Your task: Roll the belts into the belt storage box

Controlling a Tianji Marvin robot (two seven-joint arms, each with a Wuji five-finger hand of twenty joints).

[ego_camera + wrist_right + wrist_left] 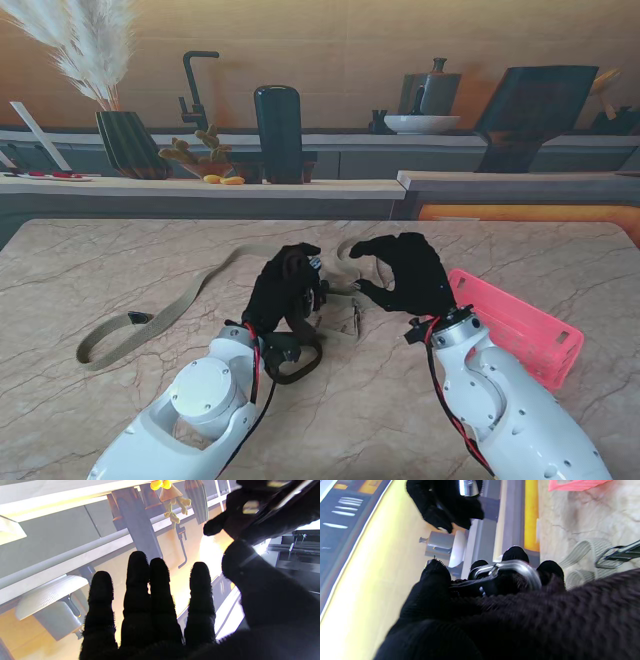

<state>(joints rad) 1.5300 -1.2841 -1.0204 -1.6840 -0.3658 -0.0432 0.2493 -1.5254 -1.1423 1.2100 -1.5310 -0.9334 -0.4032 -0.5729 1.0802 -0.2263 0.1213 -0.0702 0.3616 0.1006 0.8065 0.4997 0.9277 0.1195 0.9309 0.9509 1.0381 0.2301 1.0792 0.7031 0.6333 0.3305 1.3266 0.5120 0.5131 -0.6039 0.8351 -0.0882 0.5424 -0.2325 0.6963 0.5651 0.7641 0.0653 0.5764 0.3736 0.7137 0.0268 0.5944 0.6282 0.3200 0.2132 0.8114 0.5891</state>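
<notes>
Dark belt [298, 365] looped nearest, gripped at its silver buckle [510, 567] by curled left hand [285, 290]. Right hand [410, 272] just beside, fingers [140, 585] straight and parted, holding nothing. Beige belt [160, 318] sprawled leftward across marble table [560, 260]. Pink storage box [520, 325] right of right hand.

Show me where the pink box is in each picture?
Stand view: the pink box sits on the table at the robot's right, beside the right robot hand.
Left wrist view: only a pink corner shows at the picture's edge, on the marble.
Right wrist view: not in it.
Shared landmark: the white bowl on the back counter shows in the left wrist view too.
</notes>
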